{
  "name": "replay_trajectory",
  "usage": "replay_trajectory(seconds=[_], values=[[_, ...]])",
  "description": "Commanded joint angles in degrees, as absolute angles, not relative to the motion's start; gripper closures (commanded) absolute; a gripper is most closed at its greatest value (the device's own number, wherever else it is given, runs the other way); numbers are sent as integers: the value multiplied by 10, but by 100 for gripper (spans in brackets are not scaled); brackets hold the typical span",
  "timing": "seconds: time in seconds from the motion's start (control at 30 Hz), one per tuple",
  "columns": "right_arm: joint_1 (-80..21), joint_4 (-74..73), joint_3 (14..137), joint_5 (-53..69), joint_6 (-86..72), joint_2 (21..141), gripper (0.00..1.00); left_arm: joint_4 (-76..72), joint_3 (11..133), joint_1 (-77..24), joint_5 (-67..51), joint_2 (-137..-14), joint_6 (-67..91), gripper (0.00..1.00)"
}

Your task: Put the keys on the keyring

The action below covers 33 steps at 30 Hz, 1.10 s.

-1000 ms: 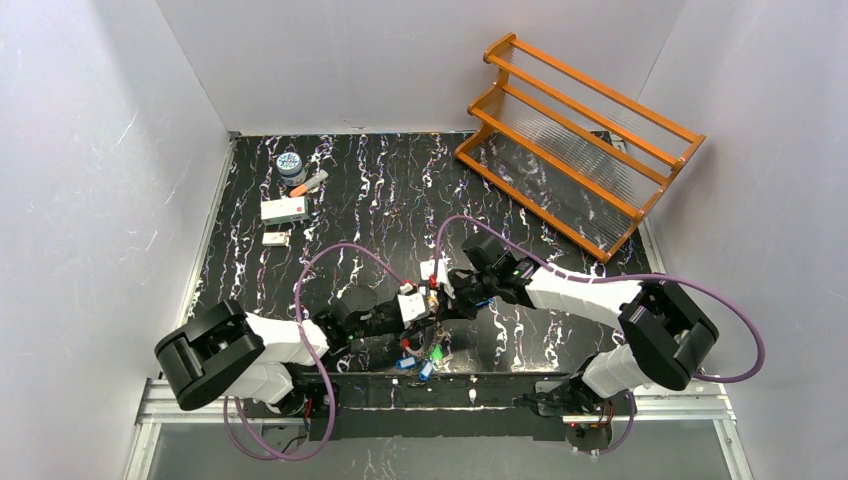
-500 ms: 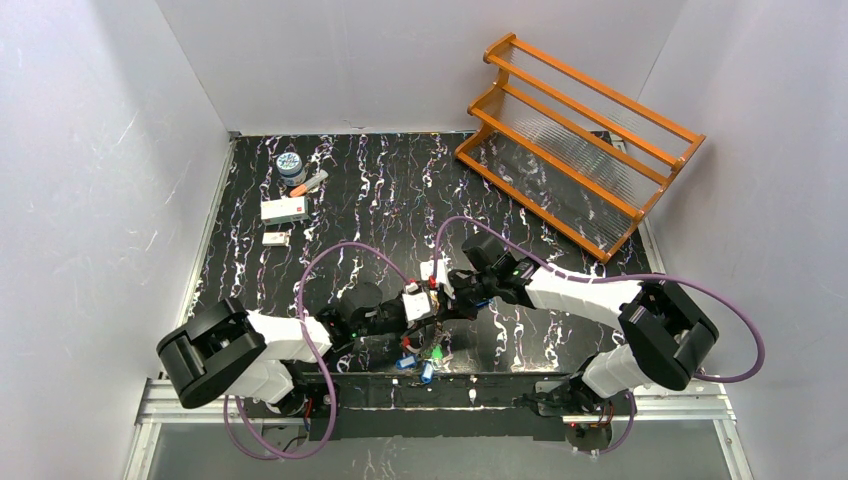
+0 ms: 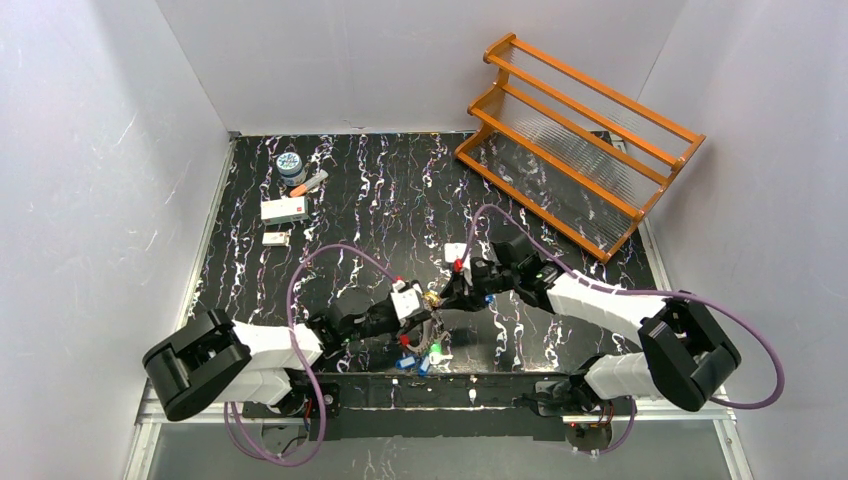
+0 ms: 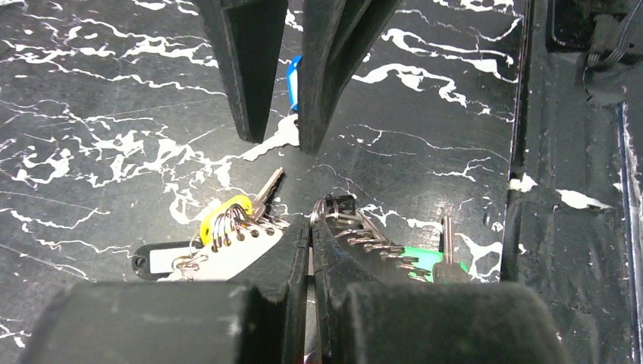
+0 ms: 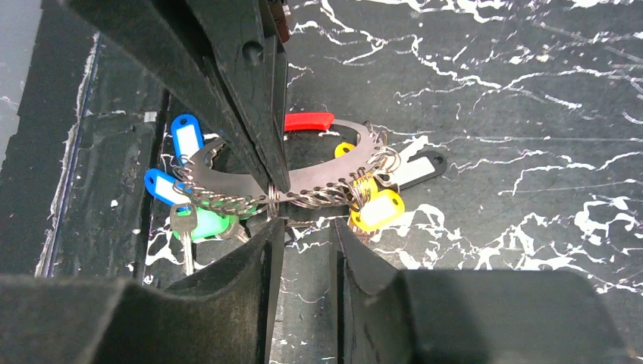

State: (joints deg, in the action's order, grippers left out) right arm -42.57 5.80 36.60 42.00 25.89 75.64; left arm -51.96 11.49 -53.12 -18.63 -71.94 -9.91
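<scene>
Black, white-veined table [image 3: 330,200] between white walls [image 3: 100,150]. From above, an orange rack [image 3: 580,140] stands far right, and a jar [image 3: 290,166] and a box [image 3: 284,209] lie far left, all well apart from the work. Both arms reach to the near middle of the table, where the left gripper [image 3: 428,300] and the right gripper [image 3: 452,293] meet almost tip to tip. The keyring [image 3: 422,335] trails from that point toward the near edge as a small knot of coloured tags. This view shows neither set of jaws clearly.

Left wrist view: the left fingers [image 4: 292,258] are pressed together on the ring's wire, with small split rings fanning out to either side. Opposite them, the right fingers [image 4: 243,68] stand spread with nothing between them; a blue tag [image 4: 293,80] shows through the gap. Of the keys [image 4: 267,188], one lies by the yellow tag [image 4: 224,212] with its blade pointing up-right toward the right gripper. Another stands upright in the frame beside the green tag [image 4: 413,262]. A black tag [image 4: 163,258] lies at the left.

Right wrist view: only here does the whole ring show. It is a flattened grey oval with its long axis across the frame, blue tags at its left end and yellow ones at its right. A red grip forms part of the far rim. The left gripper pinches the near rim at about mid-length, just beyond the parted right fingers. Whether the tags rest on the table cannot be told.
</scene>
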Motion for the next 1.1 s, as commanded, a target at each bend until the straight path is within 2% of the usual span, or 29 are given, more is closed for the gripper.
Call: replay_trajectory(seconds=[0.0, 0.3, 0.53, 1.07], values=[[-405, 145, 338, 494, 227, 729, 62, -595, 90, -535, -164, -678, -71, 100], [-389, 185, 317, 560, 211, 722, 59, -660, 47, -534, -167, -615, -70, 100], [-389, 182, 328, 566, 190, 751, 57, -662, 47, -534, -164, -614, -65, 100], [-417, 211, 340, 547, 163, 779, 63, -664, 48, -534, -168, -623, -62, 100]])
